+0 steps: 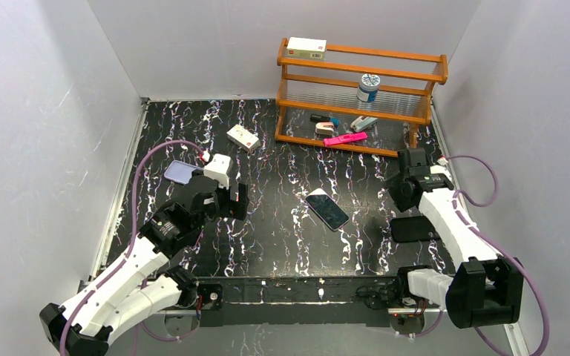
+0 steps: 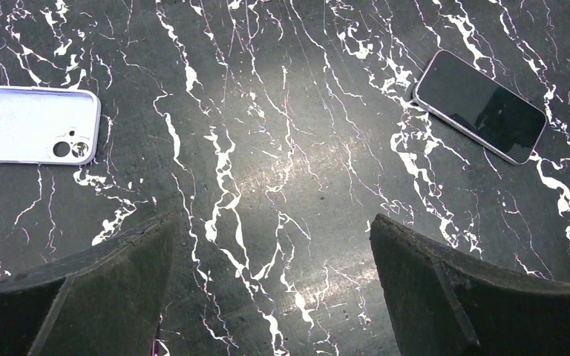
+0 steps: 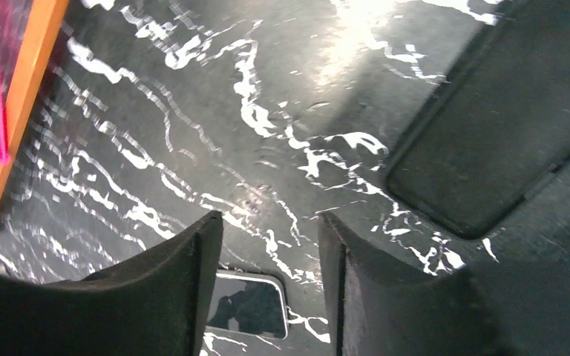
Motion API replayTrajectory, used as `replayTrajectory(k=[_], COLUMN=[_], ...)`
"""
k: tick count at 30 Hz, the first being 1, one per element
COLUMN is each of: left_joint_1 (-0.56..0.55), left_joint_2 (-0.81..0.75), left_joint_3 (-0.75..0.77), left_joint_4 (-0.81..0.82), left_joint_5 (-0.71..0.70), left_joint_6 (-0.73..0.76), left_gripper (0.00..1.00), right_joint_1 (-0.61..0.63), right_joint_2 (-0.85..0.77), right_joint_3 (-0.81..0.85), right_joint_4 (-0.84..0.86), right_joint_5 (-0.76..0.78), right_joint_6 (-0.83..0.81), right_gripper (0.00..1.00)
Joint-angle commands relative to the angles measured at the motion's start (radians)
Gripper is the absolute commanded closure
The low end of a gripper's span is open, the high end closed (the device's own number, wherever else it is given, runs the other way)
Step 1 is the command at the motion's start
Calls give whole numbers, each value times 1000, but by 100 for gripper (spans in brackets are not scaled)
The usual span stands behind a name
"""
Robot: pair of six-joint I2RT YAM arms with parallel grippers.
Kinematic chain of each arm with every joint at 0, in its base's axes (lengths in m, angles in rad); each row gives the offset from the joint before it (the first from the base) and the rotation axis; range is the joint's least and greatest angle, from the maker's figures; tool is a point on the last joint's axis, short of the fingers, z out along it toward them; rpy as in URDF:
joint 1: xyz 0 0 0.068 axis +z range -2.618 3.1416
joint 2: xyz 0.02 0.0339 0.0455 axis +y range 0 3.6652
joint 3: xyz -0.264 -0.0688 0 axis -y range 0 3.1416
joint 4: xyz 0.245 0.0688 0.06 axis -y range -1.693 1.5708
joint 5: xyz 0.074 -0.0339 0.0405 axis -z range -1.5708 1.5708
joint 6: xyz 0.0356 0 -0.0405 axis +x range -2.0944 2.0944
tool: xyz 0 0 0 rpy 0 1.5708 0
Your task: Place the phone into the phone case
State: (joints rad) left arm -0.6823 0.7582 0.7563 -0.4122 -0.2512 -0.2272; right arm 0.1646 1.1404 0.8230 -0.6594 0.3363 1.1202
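left jaws: your left gripper (image 2: 274,230) stands wide, empty.
right jaws: your right gripper (image 3: 271,222) has a narrow gap, gripping nothing.
phone (image 2: 481,105): flat on table (image 2: 282,148), up-right of left jaws, clear of them; corner shows in right gap.
case (image 2: 33,124): up-left, well apart from phone.

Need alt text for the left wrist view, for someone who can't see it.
The left gripper, wide open, hangs over the marbled black table; the lavender phone case lies flat at far left, the phone screen-up at upper right.
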Motion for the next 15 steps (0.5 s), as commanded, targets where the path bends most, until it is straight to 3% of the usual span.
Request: replayTrajectory(k=[1,9,15], left_joint_1=[3,3,3], left_joint_2=[-9,-22,-26], left_joint_3=[-2,-4,-3], left_joint_4=[-7,-11,-13], left_joint_5=[-16,-21,-37], left_joint_6=[15,16,22], left_gripper=[2,2,2], right_joint_1=[-91,-192,-206], right_joint_2=[-4,65,96], right_joint_3=[-10,-41,-80], right_joint_4=[-104,-103,-79], right_joint_5=[37,-17,-44], right_joint_6=[77,65,79], right_gripper=[46,54,54])
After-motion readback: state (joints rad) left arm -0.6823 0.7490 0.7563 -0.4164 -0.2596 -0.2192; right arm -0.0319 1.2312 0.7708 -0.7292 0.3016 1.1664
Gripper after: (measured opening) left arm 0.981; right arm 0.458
